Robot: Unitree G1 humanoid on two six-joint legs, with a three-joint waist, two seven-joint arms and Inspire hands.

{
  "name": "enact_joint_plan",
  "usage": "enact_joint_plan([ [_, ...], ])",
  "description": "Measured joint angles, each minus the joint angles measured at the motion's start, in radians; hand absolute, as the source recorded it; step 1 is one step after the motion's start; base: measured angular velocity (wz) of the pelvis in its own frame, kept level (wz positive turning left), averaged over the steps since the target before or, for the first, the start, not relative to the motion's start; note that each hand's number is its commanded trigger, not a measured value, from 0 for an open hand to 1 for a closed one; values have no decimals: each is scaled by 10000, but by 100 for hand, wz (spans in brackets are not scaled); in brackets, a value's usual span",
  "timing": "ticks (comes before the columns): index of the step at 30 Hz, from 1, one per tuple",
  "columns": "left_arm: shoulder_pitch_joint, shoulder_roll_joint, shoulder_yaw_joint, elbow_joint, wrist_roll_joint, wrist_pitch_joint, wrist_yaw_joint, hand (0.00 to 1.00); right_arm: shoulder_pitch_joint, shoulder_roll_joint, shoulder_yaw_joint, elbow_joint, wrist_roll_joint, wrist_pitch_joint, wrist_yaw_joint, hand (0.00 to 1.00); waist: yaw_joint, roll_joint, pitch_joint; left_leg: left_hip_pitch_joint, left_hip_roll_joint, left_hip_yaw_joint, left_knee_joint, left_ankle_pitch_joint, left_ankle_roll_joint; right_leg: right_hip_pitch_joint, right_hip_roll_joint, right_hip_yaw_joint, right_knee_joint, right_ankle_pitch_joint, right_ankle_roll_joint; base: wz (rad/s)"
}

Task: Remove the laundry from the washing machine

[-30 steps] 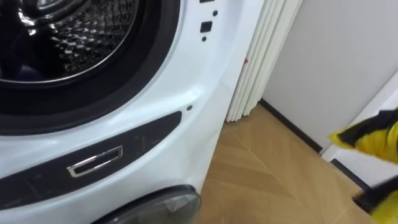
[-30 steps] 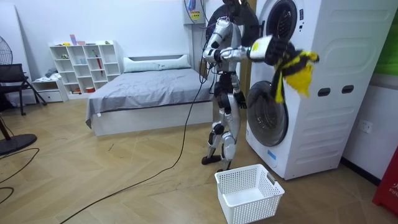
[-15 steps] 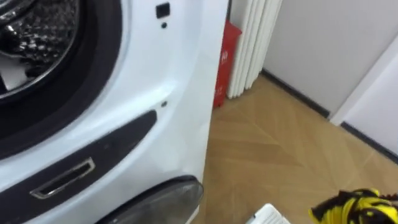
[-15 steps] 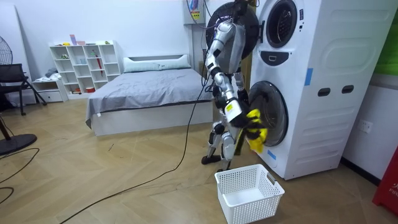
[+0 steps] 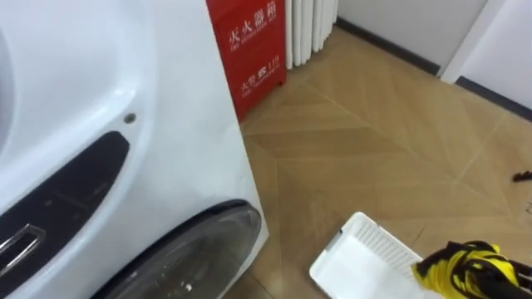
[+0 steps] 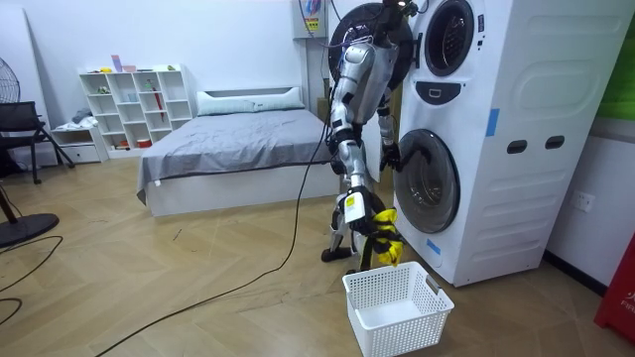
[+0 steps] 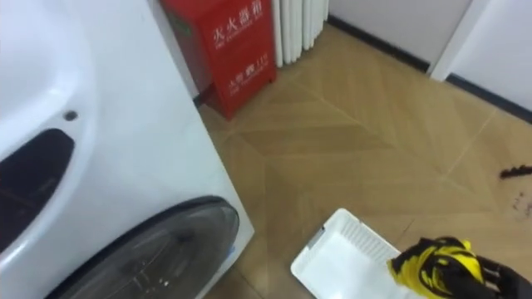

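Left eye view: front of the white stacked washing machine [image 5: 166,124] takes up the left side, with a dark curved panel [image 5: 66,187] on it and the round glass lower door [image 5: 187,262] beneath. Beyond the machine's far corner stands a red box with white lettering [image 5: 249,41], and past that a white ribbed radiator [image 5: 312,29] against the wall. On the light wood parquet floor [image 5: 374,149], in front of the machine and off to its right, sits a white slatted plastic basket [image 5: 353,257]. A bunched yellow-and-black garment [image 5: 470,267] overlaps the basket's corner farthest from the machine. Right eye view: same layout; the garment overlaps that same basket corner, with some dark material showing at its outer side. Room view: robot stands upright facing the machine's lower door, basket on the floor just in front of the machine. Right robot hand [image 6: 365,222] is lowered on a straight arm, clamped on the garment, which hangs from it in the air just above the basket's rim. Left robot hand [image 6: 389,155] is up beside the lower door's rim; whether it is apart or together cannot be told. Machine's upper round door [image 6: 362,30] stands swung open.
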Motion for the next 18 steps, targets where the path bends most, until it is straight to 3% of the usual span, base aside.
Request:
enact_joint_plan([
  [8, -203, 0, -439, 17, -341, -227, 297, 0, -176, -42, 409, 394, -22, -206, -599, 100, 27, 53, -15, -536, -208, -11, 9, 179, 116, -691, -125, 55, 345, 86, 48, -1],
  [9, -246, 0, -548, 16, -400, -265, 298, 0, -243, -45, 519, 413, -20, -206, -612, 92, 42, 54, -15, -585, -250, -16, 9, 205, 143, -756, -150, 63, 376, 78, 61, 5],
  [10, -290, 1, -601, 17, -417, -287, 300, 0, -274, -48, 600, 412, -20, -210, -614, 61, 51, 54, -15, -610, -268, -21, 9, 217, 154, -787, -164, 63, 393, 77, 64, 6],
  [11, -346, 0, -684, 17, -428, -308, 301, 0, -331, -65, 760, 411, -23, -217, -613, 0, 79, 53, -14, -642, -299, -24, 7, 244, 175, -839, -187, 66, 423, 84, 77, 5],
  [18, -585, -26, -1286, 27, -650, -490, 294, 0, -369, -280, 1640, 353, -24, -269, -583, 0, 276, 188, -37, -781, -284, -189, -56, 248, 192, -921, -344, -219, 547, 78, 64, 6],
])
